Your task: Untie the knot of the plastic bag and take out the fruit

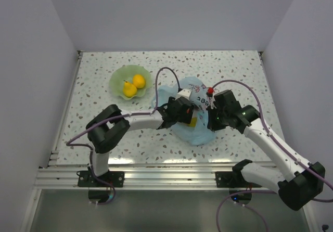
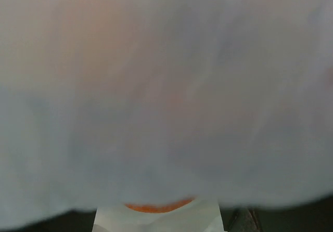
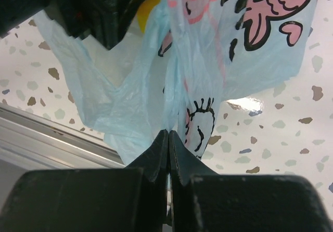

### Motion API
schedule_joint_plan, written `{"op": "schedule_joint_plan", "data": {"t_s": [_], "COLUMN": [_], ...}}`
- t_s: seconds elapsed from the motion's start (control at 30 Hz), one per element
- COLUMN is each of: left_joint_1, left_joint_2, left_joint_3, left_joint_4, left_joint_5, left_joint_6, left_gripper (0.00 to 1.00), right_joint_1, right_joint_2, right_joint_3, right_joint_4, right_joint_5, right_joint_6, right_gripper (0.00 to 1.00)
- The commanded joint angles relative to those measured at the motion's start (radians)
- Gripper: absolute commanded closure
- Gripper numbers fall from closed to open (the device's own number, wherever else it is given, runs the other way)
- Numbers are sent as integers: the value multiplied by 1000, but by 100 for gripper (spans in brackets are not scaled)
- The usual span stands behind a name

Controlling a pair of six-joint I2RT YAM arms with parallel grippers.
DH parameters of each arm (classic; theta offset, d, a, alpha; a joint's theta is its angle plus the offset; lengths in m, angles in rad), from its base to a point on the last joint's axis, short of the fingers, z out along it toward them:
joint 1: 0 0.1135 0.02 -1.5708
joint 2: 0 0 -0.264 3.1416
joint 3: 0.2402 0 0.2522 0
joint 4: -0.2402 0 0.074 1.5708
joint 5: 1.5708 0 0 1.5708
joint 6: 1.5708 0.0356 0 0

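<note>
Pale-blue film of the mid-table plastic bag (image 1: 200, 134) smothers the left wrist view; only an orange sliver of fruit (image 2: 156, 207) shows at 6 o'clock. The left gripper (image 1: 184, 112) sits buried in the bag, its jaws unreadable. The right gripper (image 3: 169, 136), at the bag's 3 o'clock, clamps its film.

Thin, crinkled, translucent plastic bag (image 3: 140, 102)

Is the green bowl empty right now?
No, two yellow fruits lie inside the pale green bowl in the top view.
</note>
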Motion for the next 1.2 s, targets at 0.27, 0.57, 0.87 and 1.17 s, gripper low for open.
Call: {"op": "schedule_joint_plan", "data": {"t_s": [0.27, 0.57, 0.87, 1.17], "left_joint_1": [6, 125, 465, 694], "left_joint_2": [-390, -588, -551, -349], "left_joint_3": [-192, -137, -111, 90], "left_joint_4": [29, -144, -190, -140], "left_joint_5": [186, 244, 126, 45], "left_joint_6": [90, 49, 42, 94], "left_gripper": [64, 69, 69, 66], "right_joint_1": [1, 1, 1, 1], "right_joint_2": [13, 6, -7, -19], "right_joint_3": [35, -9, -20, -19], "right_joint_4": [39, 56, 67, 68], "right_joint_5": [82, 86, 76, 67], "right_joint_6": [39, 35, 28, 23], "right_gripper": [100, 100, 100, 100]}}
